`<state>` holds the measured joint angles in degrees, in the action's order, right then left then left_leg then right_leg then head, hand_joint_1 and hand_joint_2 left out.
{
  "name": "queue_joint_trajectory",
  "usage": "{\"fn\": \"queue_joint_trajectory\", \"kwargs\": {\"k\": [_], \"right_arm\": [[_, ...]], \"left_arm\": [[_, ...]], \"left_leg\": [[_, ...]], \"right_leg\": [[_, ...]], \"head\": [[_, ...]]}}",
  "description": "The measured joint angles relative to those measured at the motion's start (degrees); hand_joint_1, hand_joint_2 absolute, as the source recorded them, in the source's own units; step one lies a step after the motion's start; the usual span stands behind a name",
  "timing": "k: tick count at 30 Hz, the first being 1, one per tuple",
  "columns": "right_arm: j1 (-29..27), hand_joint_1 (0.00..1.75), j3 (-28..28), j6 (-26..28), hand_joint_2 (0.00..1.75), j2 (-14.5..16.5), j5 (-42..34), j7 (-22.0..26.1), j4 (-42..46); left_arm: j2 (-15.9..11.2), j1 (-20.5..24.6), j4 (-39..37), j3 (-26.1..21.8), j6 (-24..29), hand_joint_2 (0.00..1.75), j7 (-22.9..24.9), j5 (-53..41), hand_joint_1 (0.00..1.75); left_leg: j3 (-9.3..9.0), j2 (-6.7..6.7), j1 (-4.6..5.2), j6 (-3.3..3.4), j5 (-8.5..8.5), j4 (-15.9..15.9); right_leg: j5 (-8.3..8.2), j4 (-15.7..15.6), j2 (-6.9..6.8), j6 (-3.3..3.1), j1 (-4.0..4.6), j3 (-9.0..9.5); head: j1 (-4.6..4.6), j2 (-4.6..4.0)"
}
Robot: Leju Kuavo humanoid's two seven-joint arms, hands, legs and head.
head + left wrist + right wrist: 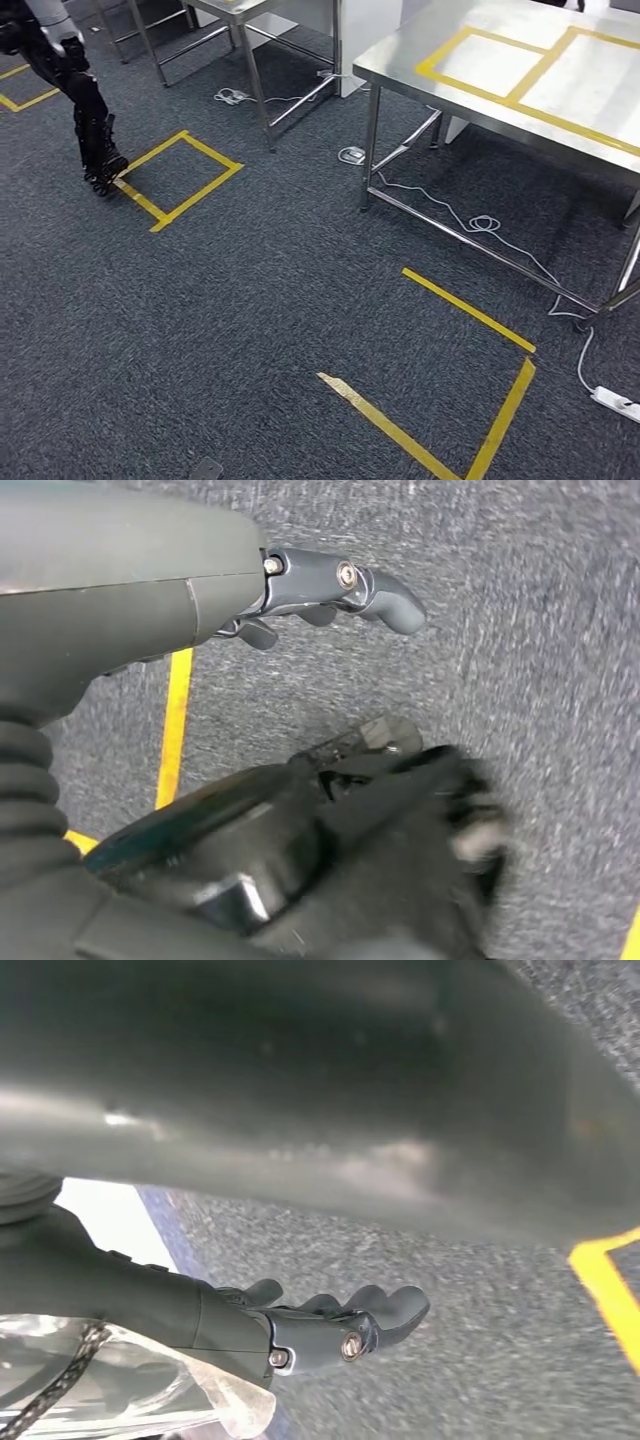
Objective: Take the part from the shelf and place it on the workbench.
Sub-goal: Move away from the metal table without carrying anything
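The steel workbench (pixel 392 62) stands at the upper right of the head view, with yellow tape rectangles (pixel 521 92) on its top. Another robot's leg stands at the far left on the carpet. My left hand's fingers are loosely curled with nothing in them. In the right wrist view my right hand (pixel 324 1325) is open and empty, with clear plastic beside its back and wrist. A dark cord shows inside the plastic.
Yellow tape squares mark the dark carpet at the left (pixel 181 175) and near the bench (pixel 468 400). A white cable (pixel 468 220) runs under the bench to a power strip (pixel 619 402). A second steel table's legs (pixel 256 90) stand at the top centre.
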<state>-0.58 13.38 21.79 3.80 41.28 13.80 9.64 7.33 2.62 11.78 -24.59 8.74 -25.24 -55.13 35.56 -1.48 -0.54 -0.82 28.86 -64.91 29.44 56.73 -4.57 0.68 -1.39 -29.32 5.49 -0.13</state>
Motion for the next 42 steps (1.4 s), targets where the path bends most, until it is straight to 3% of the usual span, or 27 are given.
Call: {"fn": "queue_joint_trajectory", "kwargs": {"k": [2, 3, 5, 6, 8, 10, 11, 12, 13, 14, 16, 17, 19, 21, 23, 25, 27, 28, 29, 30, 32, 34, 36, 38, 40, 42], "right_arm": [[0.02, 0.0, 0.0, 0.0, 0.0, 0.0, 0.04, 0.0, 0.0], [0.08, 0.0, 0.01, 0.0, 0.0, 0.0, 0.05, -0.01, 0.0], [0.28, 0.0, 0.02, -0.01, 0.0, 0.0, 0.11, -0.02, 0.03], [0.39, 0.0, 0.02, -0.01, 0.0, -0.02, 0.15, -0.02, 0.07], [0.41, 0.0, 0.02, 0.01, 0.0, -0.03, 0.29, -0.05, 0.15], [0.19, 0.0, 0.02, 0.03, 0.0, -0.15, 0.43, -0.2, 0.15], [0.03, 0.0, 0.03, 0.05, 0.0, -0.26, 0.51, -0.34, 0.14], [-0.1, 0.0, 0.04, 0.07, 0.0, -0.38, 0.58, -0.51, 0.14], [-0.2, 0.0, 0.04, 0.08, 0.0, -0.46, 0.64, -0.67, 0.13], [-0.26, 0.0, 0.04, 0.08, 0.0, -0.51, 0.69, -0.74, 0.13], [-0.33, 0.0, 0.03, 0.09, 0.0, -0.6, 0.78, -0.84, 0.13], [-0.34, 0.0, 0.03, 0.09, 0.0, -0.64, 0.86, -0.88, 0.12], [-0.35, 0.0, 0.03, 0.1, 0.0, -0.74, 1.0, -1.0, 0.11], [-0.3, 0.0, 0.04, 0.1, 0.0, -0.74, 1.1, -1.04, 0.13], [-0.35, 0.0, 0.04, 0.1, 0.0, -0.68, 1.21, -1.03, 0.13], [-0.51, 0.0, 0.04, 0.1, 0.0, -0.66, 1.33, -1.05, 0.13], [-0.59, 0.0, 0.04, 0.1, 0.0, -0.67, 1.4, -1.19, 0.13], [-0.55, 0.0, 0.04, 0.1, 0.0, -0.67, 1.42, -1.26, 0.13], [-0.47, 0.0, 0.04, 0.1, 0.0, -0.68, 1.43, -1.31, 0.13], [-0.41, 0.0, 0.04, 0.09, 0.0, -0.68, 1.44, -1.34, 0.13], [-0.36, 0.0, 0.04, 0.09, 0.0, -0.68, 1.45, -1.37, 0.13], [-0.28, 0.0, 0.04, 0.09, 0.0, -0.68, 1.45, -1.41, 0.14], [0.01, 0.0, 0.04, 0.1, 0.0, -0.67, 1.48, -1.46, 0.16], [0.25, 0.0, 0.03, 0.09, 0.0, -0.66, 1.54, -1.46, 0.17], [0.21, 0.0, 0.03, 0.07, 0.0, -0.68, 1.55, -1.47, 0.17], [0.09, 0.0, 0.04, 0.05, 0.0, -0.74, 1.54, -1.5, 0.17]], "left_arm": [[0.03, 0.19, 0.0, 0.0, 0.08, 1.75, -0.04, -0.02, 0.0], [0.05, 0.23, -0.01, 0.0, 0.18, 1.75, -0.08, -0.04, 0.0], [0.08, 0.09, -0.02, 0.0, 0.52, 1.75, -0.17, -0.08, 0.0], [0.1, -0.06, -0.02, 0.0, 0.73, 1.75, -0.23, -0.1, 0.0], [0.21, -0.04, -0.02, 0.0, 1.08, 1.75, -0.38, -0.18, 0.0], [0.39, 0.19, -0.02, 0.0, 1.21, 1.75, -0.5, -0.24, 0.0], [0.45, 0.26, -0.02, 0.0, 1.2, 1.75, -0.52, -0.25, 0.0], [0.51, 0.25, -0.02, 0.0, 1.19, 1.75, -0.51, -0.31, 0.0], [0.54, 0.21, -0.02, 0.0, 1.19, 1.75, -0.5, -0.36, 0.0], [0.59, 0.18, -0.02, 0.0, 1.18, 1.75, -0.47, -0.4, 0.0], [0.73, 0.26, -0.02, 0.0, 1.04, 1.75, -0.3, -0.44, 0.0], [0.81, 0.35, -0.02, 0.0, 0.86, 1.75, -0.15, -0.45, 0.0], [0.91, 0.4, -0.02, 0.0, 0.45, 1.75, 0.16, -0.49, 0.0], [0.92, 0.2, -0.02, 0.0, 0.28, 1.75, 0.31, -0.51, 0.0], [0.94, 0.13, -0.02, 0.0, 0.29, 1.75, 0.38, -0.5, 0.0], [0.98, 0.29, -0.02, 0.0, 0.35, 1.75, 0.42, -0.48, 0.0], [0.98, 0.31, -0.02, 0.0, 0.4, 0.87, 0.46, -0.44, 0.0], [0.98, 0.22, -0.02, 0.0, 0.41, 0.44, 0.49, -0.43, 0.0], [0.97, 0.12, -0.02, 0.0, 0.42, 0.0, 0.51, -0.43, 0.0], [0.95, 0.06, -0.02, 0.0, 0.43, 0.0, 0.52, -0.43, 0.0], [0.95, 0.18, -0.02, 0.0, 0.45, 0.87, 0.52, -0.43, 0.0], [0.97, 0.29, -0.02, 0.0, 0.43, 1.75, 0.51, -0.41, 0.0], [0.97, 0.09, -0.02, -0.01, 0.2, 1.75, 0.4, -0.27, 0.0], [0.99, -0.04, -0.02, -0.02, -0.2, 1.75, 0.15, -0.1, 0.0], [1.05, 0.14, -0.02, -0.02, -0.37, 1.75, 0.0, -0.06, 0.0], [1.08, 0.25, -0.02, -0.02, -0.25, 1.75, 0.0, -0.06, 0.0]], "left_leg": [[-3.01, -1.91, 0.41, 0.52, -1.73, 6.08], [-3.34, -2.27, 0.65, 0.84, -1.61, 6.97], [-3.19, -1.16, 0.82, 1.54, -1.6, 7.14], [-3.28, -0.58, 0.76, 1.88, -1.72, 7.36], [-3.51, 0.63, 0.55, 2.66, -2.08, 7.87], [-3.41, 1.98, 0.62, 3.17, -2.2, 7.95], [-3.39, 2.8, 0.73, 3.29, -2.21, 7.95], [-3.42, 3.64, 0.84, 3.33, -2.2, 7.94], [-3.49, 4.5, 0.92, 3.35, -2.18, 7.91], [-3.59, 5.34, 0.96, 3.33, -2.17, 7.88], [-3.61, 6.94, 1.06, 3.14, -2.04, 7.65], [-3.43, 7.71, 1.06, 2.91, -2.0, 7.5], [-2.88, 9.14, 0.88, 2.2, -2.09, 7.29], [-2.49, 9.92, 0.72, 1.5, -2.19, 7.19], [-1.25, 7.22, 0.89, 0.86, -0.51, 4.51], [2.06, 3.37, 0.72, 0.23, 3.13, -2.54], [5.05, 2.1, 0.3, -0.24, 5.23, -8.72], [5.17, 1.87, 0.15, -0.35, 4.69, -9.02], [4.04, 1.61, 0.07, -0.35, 3.06, -6.85], [2.04, 0.87, 0.09, -0.18, 0.92, -3.01], [-1.78, -1.57, 0.57, 0.48, -1.67, 4.38], [-2.97, -2.54, 1.05, 1.18, -1.7, 6.93], [-3.04, -1.22, 0.99, 1.82, -1.8, 7.34], [-3.4, 0.04, 0.74, 2.54, -2.14, 7.98], [-3.57, 1.37, 0.66, 3.03, -2.25, 8.26], [-3.59, 2.94, 0.73, 3.21, -2.14, 8.23]], "right_leg": [[0.39, 0.05, -1.26, 0.69, 0.2, 0.34], [0.51, 0.01, -1.82, 1.06, 0.32, 0.48], [0.67, -0.22, -2.84, 1.83, 0.35, 0.87], [0.98, -0.11, -2.56, 2.19, 0.25, 0.95], [3.26, 3.11, 0.23, 2.62, 0.06, -0.47], [6.93, 10.98, 3.5, 2.59, 0.07, -4.37], [8.07, 14.7, 4.13, 2.54, 0.15, -6.41], [8.13, 16.79, 4.4, 2.45, 0.23, -7.78], [7.0, 16.57, 4.53, 2.34, 0.28, -8.11], [4.89, 14.01, 4.82, 2.18, 0.29, -7.32], [0.64, 5.94, 7.46, 1.78, 0.09, -4.16], [-0.37, 2.88, 8.93, 1.63, -0.02, -2.75], [-0.36, 0.64, 10.38, 1.32, -0.04, -1.55], [-0.46, 0.3, 8.93, 0.86, -0.05, -1.2], [-0.54, -0.16, 7.13, 0.21, -0.26, -0.76], [-0.3, -0.29, 5.08, -0.26, -0.13, -0.38], [0.04, -0.28, 3.05, -0.36, 0.02, -0.09], [0.21, -0.27, 2.15, -0.31, 0.04, 0.1], [0.4, -0.27, 1.35, -0.22, 0.05, 0.36], [0.61, -0.27, 0.6, -0.09, 0.07, 0.69], [1.19, -0.25, -0.77, 0.47, 0.29, 1.05], [1.71, -0.35, -2.0, 1.19, 0.53, 1.24], [2.08, -0.6, -2.8, 1.79, 0.44, 1.96], [3.71, 1.4, -0.46, 2.21, 0.24, 1.55], [7.09, 8.24, 3.16, 2.33, 0.18, -1.78], [9.29, 15.5, 4.37, 2.35, 0.22, -6.02]], "head": [[-0.03, 0.0], [-0.04, 0.0], [-0.05, 0.0], [-0.08, 0.0], [-0.39, 0.0], [-0.69, 0.0], [-0.72, 0.0], [-0.72, 0.0], [-0.72, 0.0], [-0.72, 0.0], [-0.73, 0.0], [-0.72, 0.0], [-0.71, 0.0], [-0.69, 0.0], [-0.26, 0.0], [0.18, 0.0], [0.23, 0.0], [0.24, 0.0], [0.25, 0.0], [0.25, 0.0], [0.21, 0.0], [0.14, 0.0], [0.17, 0.0], [-0.03, 0.01], [-0.33, 0.01], [-0.36, 0.0]]}}
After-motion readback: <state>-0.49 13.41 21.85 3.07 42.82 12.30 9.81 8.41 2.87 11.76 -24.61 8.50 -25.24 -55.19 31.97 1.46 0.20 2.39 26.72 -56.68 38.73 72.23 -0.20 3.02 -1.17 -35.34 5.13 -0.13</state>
